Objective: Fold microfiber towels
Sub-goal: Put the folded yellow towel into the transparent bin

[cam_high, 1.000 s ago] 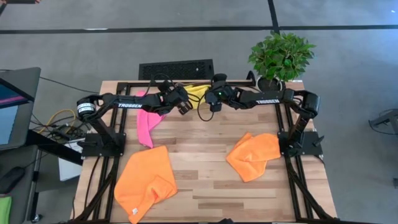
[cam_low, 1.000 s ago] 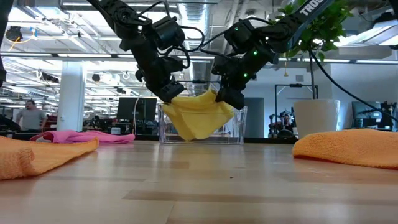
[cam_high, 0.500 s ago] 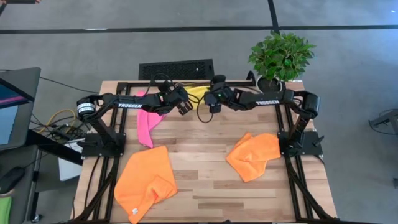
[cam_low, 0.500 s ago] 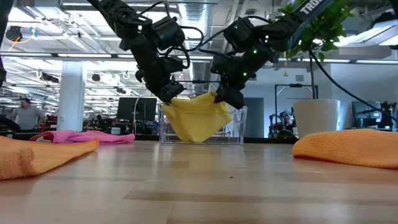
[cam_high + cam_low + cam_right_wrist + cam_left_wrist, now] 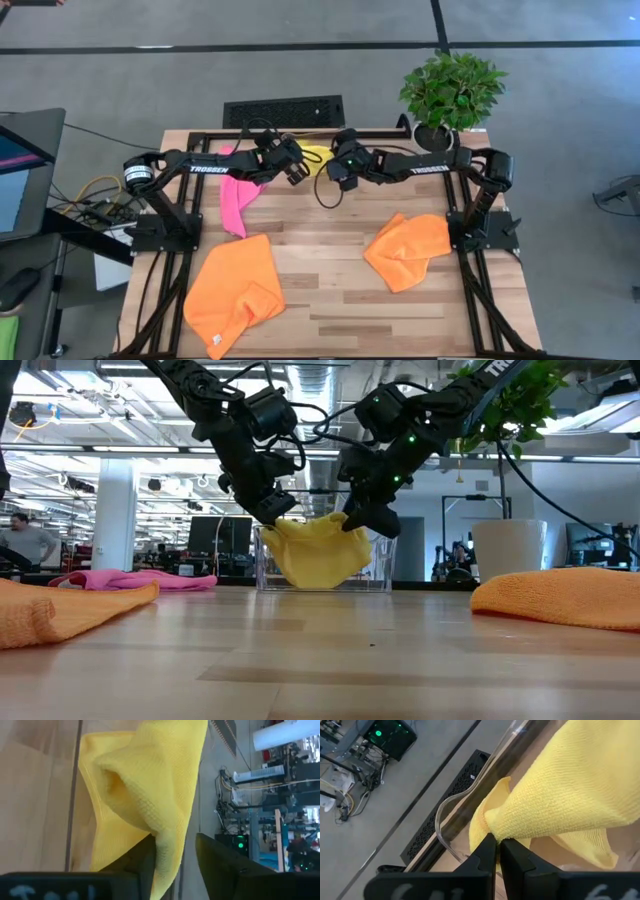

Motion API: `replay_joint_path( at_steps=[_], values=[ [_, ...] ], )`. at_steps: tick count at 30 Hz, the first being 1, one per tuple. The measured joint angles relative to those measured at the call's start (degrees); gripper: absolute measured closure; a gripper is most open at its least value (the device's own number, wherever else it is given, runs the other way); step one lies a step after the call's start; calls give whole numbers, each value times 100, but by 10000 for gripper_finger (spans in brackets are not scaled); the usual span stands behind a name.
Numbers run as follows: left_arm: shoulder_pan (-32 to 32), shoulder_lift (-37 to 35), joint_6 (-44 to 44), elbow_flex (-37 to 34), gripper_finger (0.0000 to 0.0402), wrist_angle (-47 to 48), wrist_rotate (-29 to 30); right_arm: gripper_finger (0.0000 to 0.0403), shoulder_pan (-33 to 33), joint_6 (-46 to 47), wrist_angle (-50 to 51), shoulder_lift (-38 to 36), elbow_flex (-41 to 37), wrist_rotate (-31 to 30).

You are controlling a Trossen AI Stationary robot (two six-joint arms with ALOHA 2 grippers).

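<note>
Left gripper (image 5: 496, 851) pinches a corner of the yellow towel (image 5: 318, 550) with its fingers pressed tight together, holding it up over the clear plastic bin (image 5: 384, 563) at the far edge of the table (image 5: 330, 260). Right gripper (image 5: 172, 851) sits at the towel's other side with its fingers (image 5: 215, 855) spread apart; a fold of yellow cloth lies between them against one finger, and no squeeze shows there. From the low view the towel hangs from the left gripper and sags into the bin, its lower part inside the clear walls. Both arms reach toward each other above the bin, close but not touching.

On the table, the pink towel (image 5: 236, 198) lies spread under the left arm, near the far left corner. One orange towel (image 5: 232, 292) lies crumpled at the near left, with a folded-over flap at its lower edge. A second orange towel (image 5: 408, 250) lies bunched at the right, just beside the right arm's base. A potted plant (image 5: 452, 92) stands at the far right corner. A person (image 5: 20, 542) shows in the room behind.
</note>
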State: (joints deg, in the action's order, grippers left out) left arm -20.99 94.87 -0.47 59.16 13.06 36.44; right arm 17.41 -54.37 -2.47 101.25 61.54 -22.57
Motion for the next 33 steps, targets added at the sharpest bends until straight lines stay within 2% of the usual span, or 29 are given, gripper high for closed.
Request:
replay_joint_path(
  at_steps=[3, 8, 9, 26, 33],
  values=[
    [0, 0, 0, 0, 401, 0, -49, 285, 5, -12, 9, 0, 0, -1],
    [-2, 0, 0, 2, 401, 0, -383, 380, 35, -11, 65, 0, 0, 2],
    [-2, 0, 1, 2, 401, 0, -423, 389, 35, -11, 82, 0, 0, 2],
    [-177, 0, 78, 4, 395, 35, -890, 395, 158, 337, 548, -2, 0, 24],
    [-192, -2, 68, 4, 364, 33, -928, 346, 186, 335, 548, -2, 0, 22]
  ],
)
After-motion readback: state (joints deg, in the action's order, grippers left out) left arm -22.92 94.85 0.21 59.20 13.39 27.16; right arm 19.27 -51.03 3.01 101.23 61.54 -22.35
